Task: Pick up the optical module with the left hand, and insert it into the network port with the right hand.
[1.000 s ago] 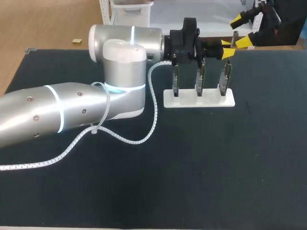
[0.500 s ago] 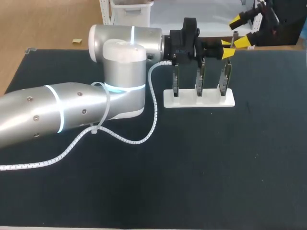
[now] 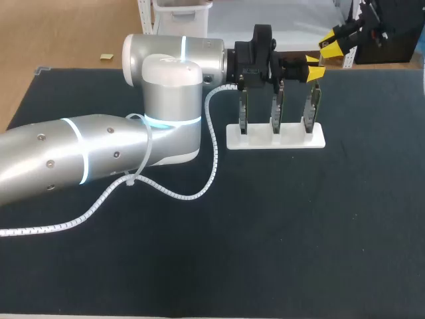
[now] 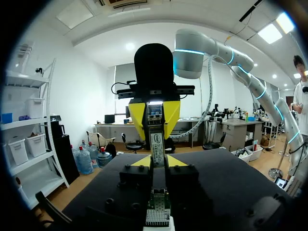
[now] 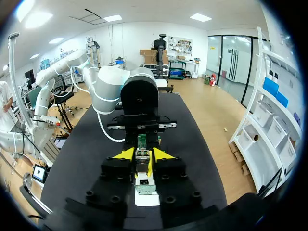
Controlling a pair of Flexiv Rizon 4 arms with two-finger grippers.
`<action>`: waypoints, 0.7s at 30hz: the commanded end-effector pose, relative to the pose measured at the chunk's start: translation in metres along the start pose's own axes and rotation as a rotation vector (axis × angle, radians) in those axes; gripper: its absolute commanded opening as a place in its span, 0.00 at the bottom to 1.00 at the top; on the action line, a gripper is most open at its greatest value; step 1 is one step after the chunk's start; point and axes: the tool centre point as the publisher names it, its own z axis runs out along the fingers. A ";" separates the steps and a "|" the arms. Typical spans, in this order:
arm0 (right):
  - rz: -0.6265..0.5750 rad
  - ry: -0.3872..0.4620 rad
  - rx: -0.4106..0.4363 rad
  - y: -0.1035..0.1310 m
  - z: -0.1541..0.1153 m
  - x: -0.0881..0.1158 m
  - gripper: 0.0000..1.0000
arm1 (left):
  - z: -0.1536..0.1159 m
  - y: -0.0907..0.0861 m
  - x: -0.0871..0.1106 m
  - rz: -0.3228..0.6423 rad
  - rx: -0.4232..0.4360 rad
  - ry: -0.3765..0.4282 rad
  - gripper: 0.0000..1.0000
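One slim silver optical module with a white printed label stands upright between our two grippers. Our right gripper hangs in the upper right of the head frame, and its yellow fingers are closing on the module's upper end from both sides. Our left arm comes in from the left edge, elbow bent and wrist level, so the left gripper sits over the rightmost of three boards (all upright in a white stand). It clamps the module's lower end.
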 end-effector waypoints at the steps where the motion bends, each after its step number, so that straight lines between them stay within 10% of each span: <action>1: 0.000 0.003 0.005 0.000 0.001 0.000 0.00 | 0.002 0.001 0.000 0.000 0.007 0.001 0.00; 7: -0.003 0.004 0.002 0.001 0.001 0.000 0.00 | 0.002 0.001 0.000 0.000 0.007 0.001 0.00; 8: -0.003 0.004 0.002 0.001 0.001 0.000 0.00 | 0.002 0.001 0.000 0.000 0.007 0.001 0.24; 9: -0.002 0.004 0.002 0.001 0.001 0.000 0.00 | 0.002 0.001 0.000 0.000 0.007 0.001 0.87; 10: -0.003 0.005 0.002 0.001 0.001 0.000 0.00 | 0.002 0.001 0.000 0.000 0.007 0.001 1.00; 21: -0.003 0.006 0.006 0.001 0.002 0.000 0.00 | 0.002 0.001 0.000 0.000 0.007 0.001 1.00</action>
